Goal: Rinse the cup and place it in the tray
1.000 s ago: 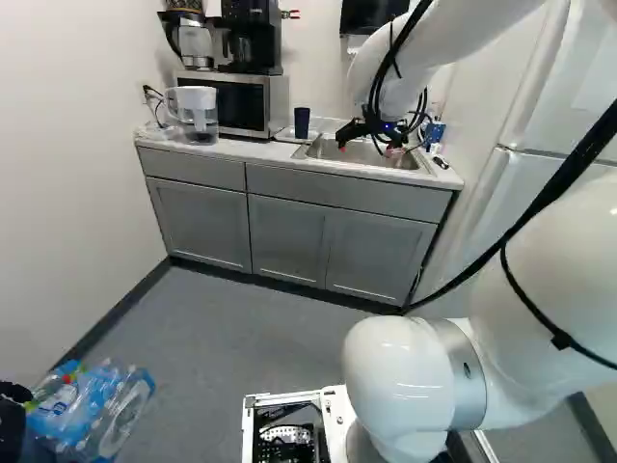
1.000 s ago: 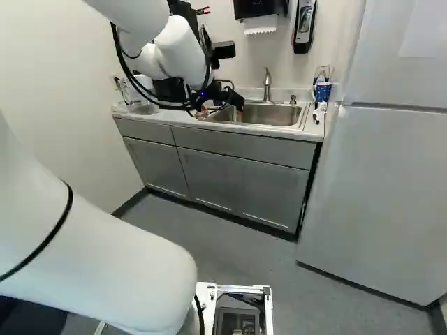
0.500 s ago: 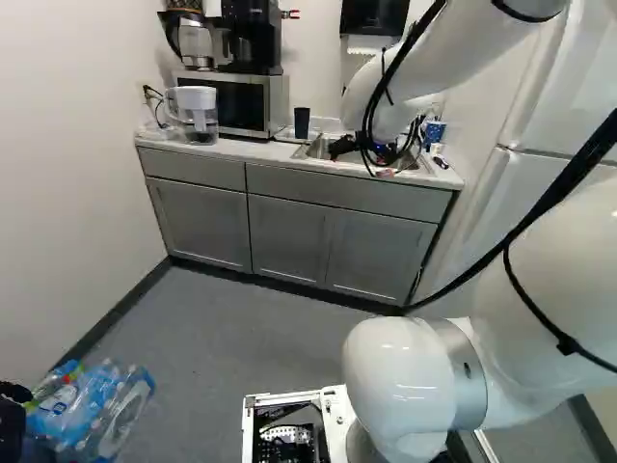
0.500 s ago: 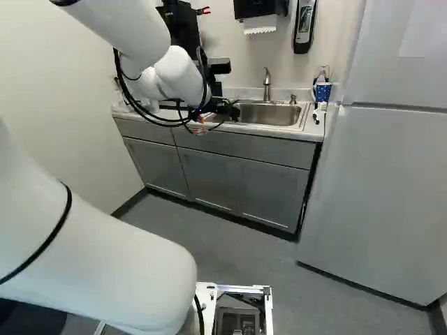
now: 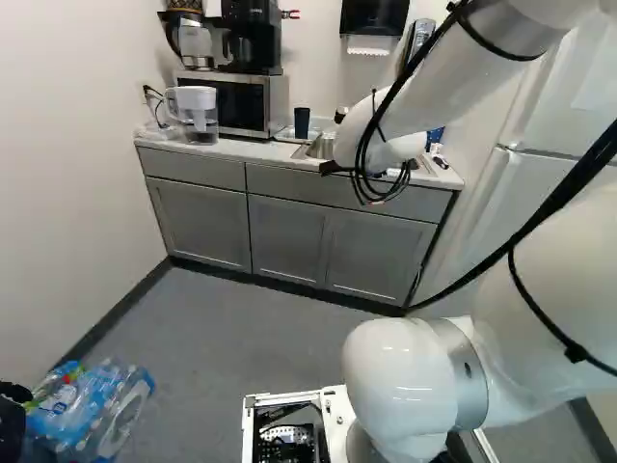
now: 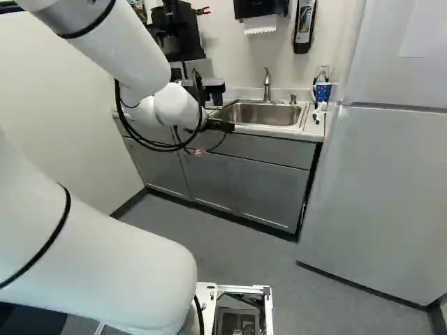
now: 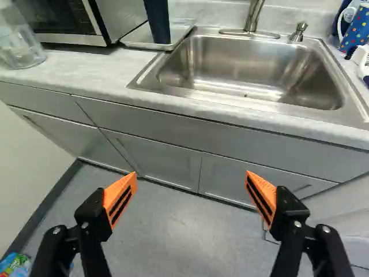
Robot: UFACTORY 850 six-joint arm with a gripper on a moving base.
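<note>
Read the fingers (image 6: 223, 126) as spread wide in the wrist view, with orange pads (image 7: 120, 199) turned toward each other across a broad gap. Through that gap, visible: grey floor (image 7: 179, 236) and, farther ahead, the lower part of grey panelled cabinets (image 7: 170, 164).

Located the dark blue, tapered cup (image 7: 157, 20) well ahead of the fingers, apart from both. Found standing in a shallow, pale, rimmed tray (image 7: 137, 36), on the light marbled tabletop (image 7: 92, 69), between microwave and sink. Cannot tell from these views which end is up.

Noted ahead of the fingers, more toward the finger farther from the microwave: stainless steel sink (image 7: 242, 81) set into the tabletop, with a metal faucet (image 7: 253, 14) at its back rim and a short metal fixture (image 7: 298, 32) just beside. Past the sink, farther out from that same finger: blue spotted mug (image 7: 358, 34).

Logged ahead of the opposite finger: silver and black microwave (image 5: 246, 104), with a clear pitcher (image 5: 198, 111) near it. Behind that finger's tip, off to its outer side, low on the floor: blue-wrapped plastic bottles (image 5: 87, 410).
</note>
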